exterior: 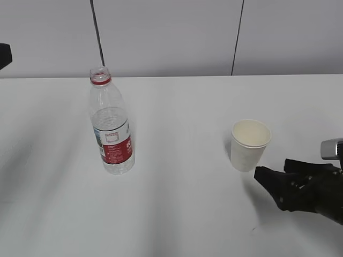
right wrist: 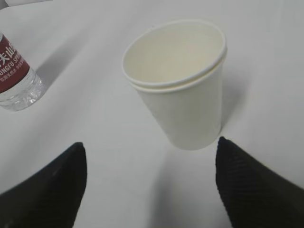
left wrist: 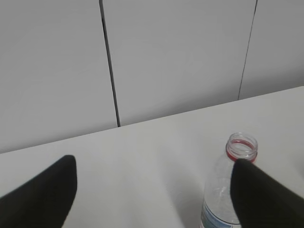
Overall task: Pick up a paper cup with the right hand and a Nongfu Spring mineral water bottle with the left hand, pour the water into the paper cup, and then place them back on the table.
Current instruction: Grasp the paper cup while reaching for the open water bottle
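Exterior: paper cup point(exterior: 250, 144) upright on the table point(exterior: 177, 214), bottle point(exterior: 111, 123) standing well left, uncapped; my right hand point(exterior: 274, 174) low, just beside the cup
Left wrist: left hand point(left wrist: 154, 190) spread wide, empty, off to the left of the bottle
Right wrist: fingers point(right wrist: 52, 190) parted, holding nothing, framing the cup for a side grasp

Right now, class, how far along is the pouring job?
Nothing is done yet: the cup is empty, and it and the uncapped bottle stand on the table. In hand: the open right gripper nears the cup. Left: grasps, pouring, putting back.
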You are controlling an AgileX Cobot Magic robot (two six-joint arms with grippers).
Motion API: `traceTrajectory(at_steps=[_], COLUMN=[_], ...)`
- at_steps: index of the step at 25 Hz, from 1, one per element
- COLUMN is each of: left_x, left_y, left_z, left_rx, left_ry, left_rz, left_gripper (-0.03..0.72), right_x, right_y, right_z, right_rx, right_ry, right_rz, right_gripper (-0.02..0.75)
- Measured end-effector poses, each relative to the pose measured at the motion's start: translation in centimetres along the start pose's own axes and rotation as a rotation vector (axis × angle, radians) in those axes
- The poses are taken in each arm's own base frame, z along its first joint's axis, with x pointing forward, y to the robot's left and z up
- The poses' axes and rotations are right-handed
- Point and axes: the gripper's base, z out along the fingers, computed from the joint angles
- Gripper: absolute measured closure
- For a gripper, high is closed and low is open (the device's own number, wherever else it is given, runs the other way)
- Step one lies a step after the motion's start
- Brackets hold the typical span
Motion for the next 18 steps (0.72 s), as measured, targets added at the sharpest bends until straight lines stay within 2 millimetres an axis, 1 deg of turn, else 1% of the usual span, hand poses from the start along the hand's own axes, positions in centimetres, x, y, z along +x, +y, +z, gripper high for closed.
traceTrajectory(at_steps=[2, 7, 14, 18], left_x=[0.1, 0.6, 0.7, 0.7], left_y=[0.0, -0.1, -0.1, -0.1], left_z=[0.0, 0.0, 0.0, 0.0], left_rx=[0.002, 0.011, 0.012, 0.013], left_ry=[0.01, 0.066, 0.072, 0.074], left_rz=[-0.001, -0.001, 0.0, 0.002], left_gripper=[0.098, 0.098, 0.098, 0.098], right_x=[-0.3, -0.8, -0.3, -0.4], right_y=[-0.1, -0.5, -1.5, -2.0], right_z=[0.3, 1.3, 3.4, 4.6], right_rx=[-0.001, -0.006, -0.008, -0.019], right_ry=[-0.011, -0.031, -0.009, -0.015], right_rz=[-0.004, -0.014, -0.027, -0.042], right_gripper=[0.106, 0.099, 0.098, 0.097])
